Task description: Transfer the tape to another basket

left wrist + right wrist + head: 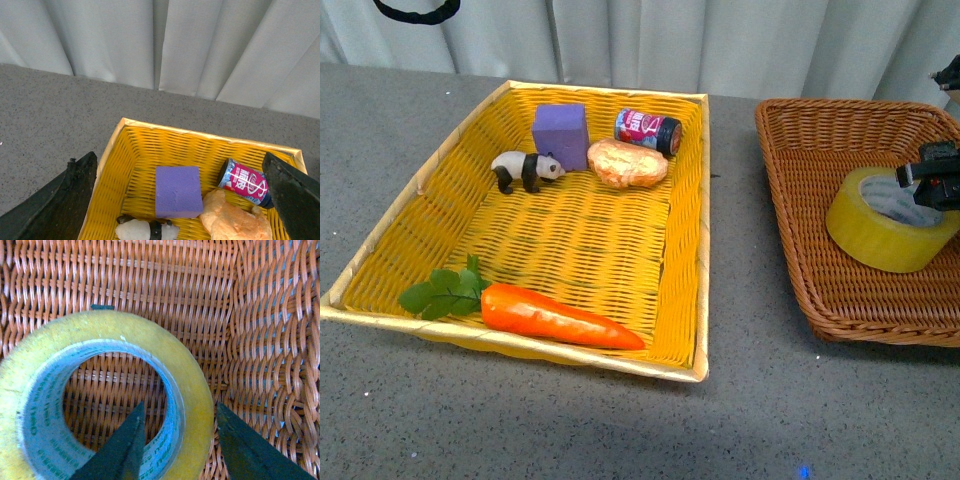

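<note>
Lying flat on the floor of the brown basket [810,260], at the right side of the grey table [770,420], the tape [888,232] is seen with its hole facing up. The right gripper [181,405] is placed over the roll: one finger [125,450] is set inside the hole, against the white printed core, and the other finger [255,455] is set just outside the yellow wall. The jaws are kept narrow around this wall, but it cannot be told whether the tape is really pressed or only straddled. The left gripper [178,156] is held wide open above the far end of the yellow basket [690,200], well apart from the tape. In that basket a purple block [560,135], a toy panda [525,168], a can [648,131] on its side and a piece of bread [627,163] are grouped at the far end, and a carrot [555,315] is laid at the near end.
</note>
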You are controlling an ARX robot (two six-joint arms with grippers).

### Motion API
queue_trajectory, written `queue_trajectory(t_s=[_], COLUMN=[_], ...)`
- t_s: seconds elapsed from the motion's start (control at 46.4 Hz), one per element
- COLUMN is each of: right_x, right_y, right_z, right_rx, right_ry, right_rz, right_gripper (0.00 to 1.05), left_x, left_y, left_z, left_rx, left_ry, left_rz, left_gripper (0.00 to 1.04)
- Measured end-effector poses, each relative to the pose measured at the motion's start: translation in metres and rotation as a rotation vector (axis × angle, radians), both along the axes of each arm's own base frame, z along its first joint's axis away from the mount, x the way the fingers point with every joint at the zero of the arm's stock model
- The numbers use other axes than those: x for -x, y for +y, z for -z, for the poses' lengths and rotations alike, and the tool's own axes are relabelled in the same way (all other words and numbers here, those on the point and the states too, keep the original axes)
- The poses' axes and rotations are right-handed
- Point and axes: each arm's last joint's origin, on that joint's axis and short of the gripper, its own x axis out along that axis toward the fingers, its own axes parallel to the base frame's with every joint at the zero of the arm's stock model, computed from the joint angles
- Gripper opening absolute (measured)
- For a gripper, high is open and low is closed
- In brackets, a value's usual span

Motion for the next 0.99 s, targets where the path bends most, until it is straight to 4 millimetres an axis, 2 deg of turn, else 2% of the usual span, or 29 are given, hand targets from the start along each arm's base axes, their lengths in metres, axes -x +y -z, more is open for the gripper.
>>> queue_trajectory(t_s=[0.151,0.28,0.345,0.388,0.431,0.453,0.561,0.647,0.733,0.863,0.884,0.992], right_x=[0.007,0.016,0.023,0.025,0.026,0.026,0.034,0.057,0.079,0.106,0.108,0.131], right_y=[0.0,0.001,-0.001,-0.002,-0.002,-0.002,0.0,0.003,0.006,0.008,0.008,0.017], right_z=[-0.016,-0.037,-0.052,-0.059,-0.064,-0.064,-0.052,-0.042,-0.047,-0.067,-0.067,-0.064], right_rx=[-0.003,0.008,0.018,0.023,0.025,0.019,-0.06,-0.076,-0.085,-0.085,-0.086,-0.085], right_ry=[-0.066,-0.162,-0.224,-0.246,-0.262,-0.281,-0.549,-0.724,-0.858,-0.978,-0.981,-0.965], right_rz=[-0.003,-0.009,0.005,0.01,0.012,0.013,0.014,0.019,0.019,0.026,0.025,0.03], right_gripper=[0.65,0.83,0.95,0.98,0.95,0.94,0.81,0.69,0.56,0.37,0.35,0.17], left_x=[0.007,0.018,0.027,0.03,0.032,0.036,0.058,0.082,0.102,0.131,0.132,0.154], left_y=[0.003,0.007,0.009,0.01,0.013,0.016,0.026,0.038,0.047,0.058,0.058,0.066], left_z=[-0.007,-0.011,-0.014,-0.016,-0.017,-0.017,-0.013,-0.007,-0.001,0.007,0.007,0.016], left_rx=[0.012,0.025,0.03,0.035,0.039,0.045,0.012,-0.013,-0.03,-0.04,-0.041,-0.049], left_ry=[-0.039,-0.061,-0.086,-0.093,-0.134,-0.192,-0.305,-0.344,-0.345,-0.342,-0.342,-0.329], left_rz=[-0.045,-0.095,-0.129,-0.136,-0.083,-0.027,0.098,0.108,0.109,0.113,0.114,0.111], left_gripper=[0.98,0.98,0.98,0.98,0.94,0.89,0.74,0.61,0.49,0.29,0.28,0.1])
